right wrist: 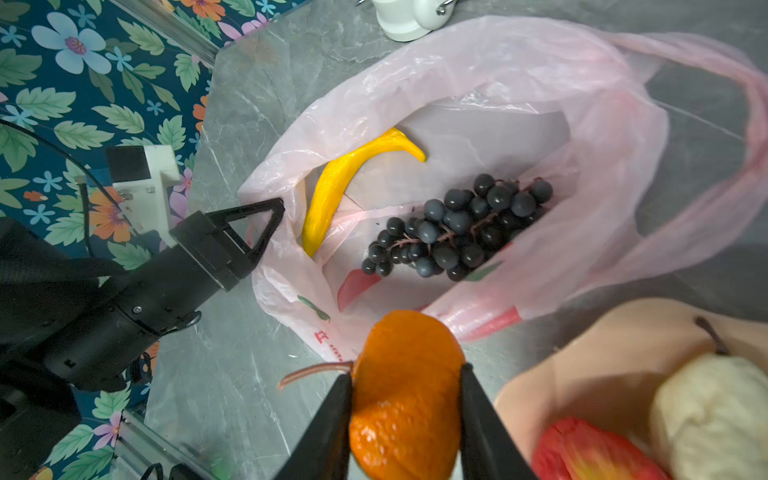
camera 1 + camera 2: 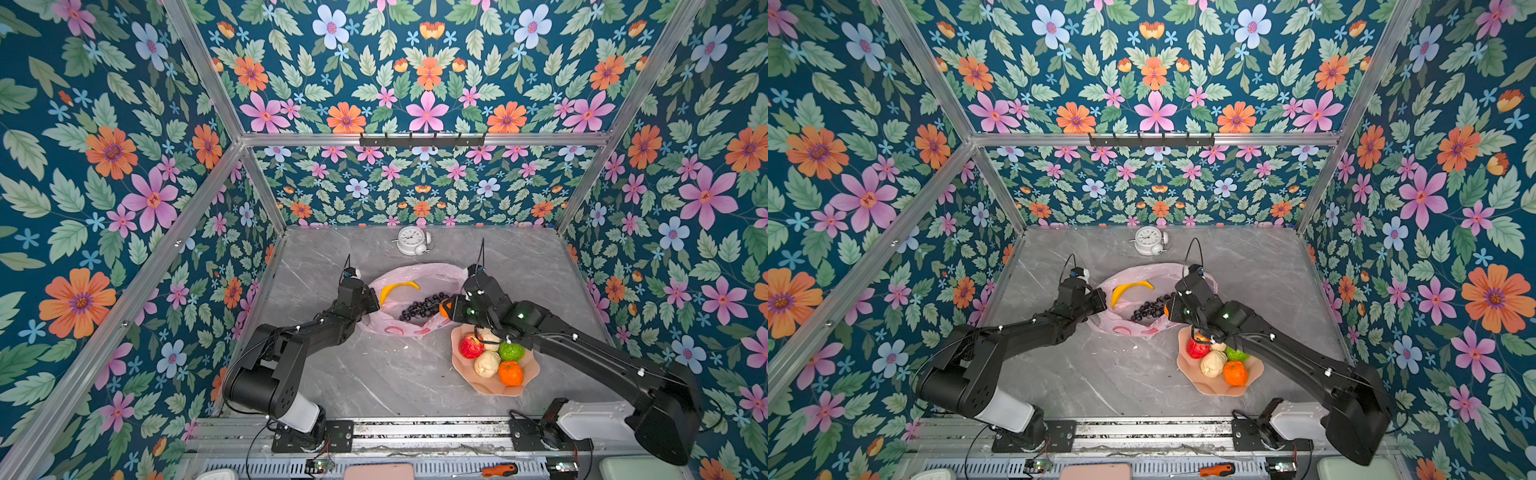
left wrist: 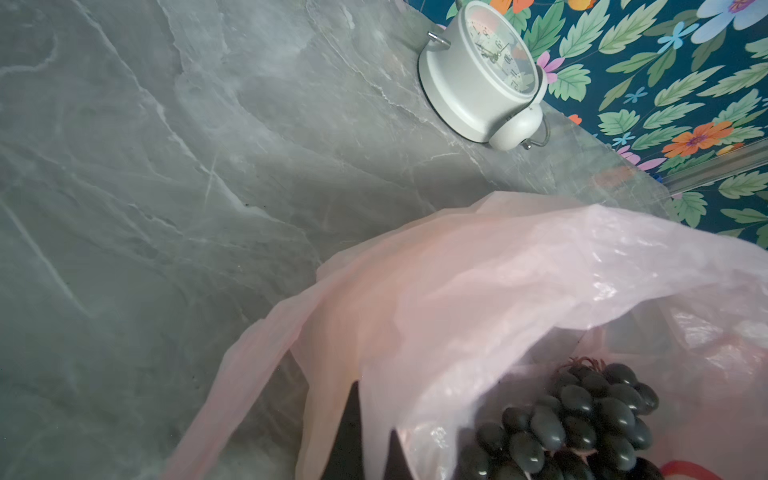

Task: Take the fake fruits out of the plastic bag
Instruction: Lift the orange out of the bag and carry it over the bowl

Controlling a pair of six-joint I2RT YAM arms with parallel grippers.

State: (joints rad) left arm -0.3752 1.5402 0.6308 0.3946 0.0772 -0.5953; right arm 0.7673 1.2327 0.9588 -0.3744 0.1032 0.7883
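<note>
On the bench: pink bag lying open; clock behind it; dish just beside it.
Inside bag: banana, grapes.
Dish holds: apple, green fruit, cream fruit, second orange; the right arm crosses over part of it.
Left tool: pinched tight on the bag's rim.
Right tool: partly spread, gripping an orange between bag and dish.
</note>
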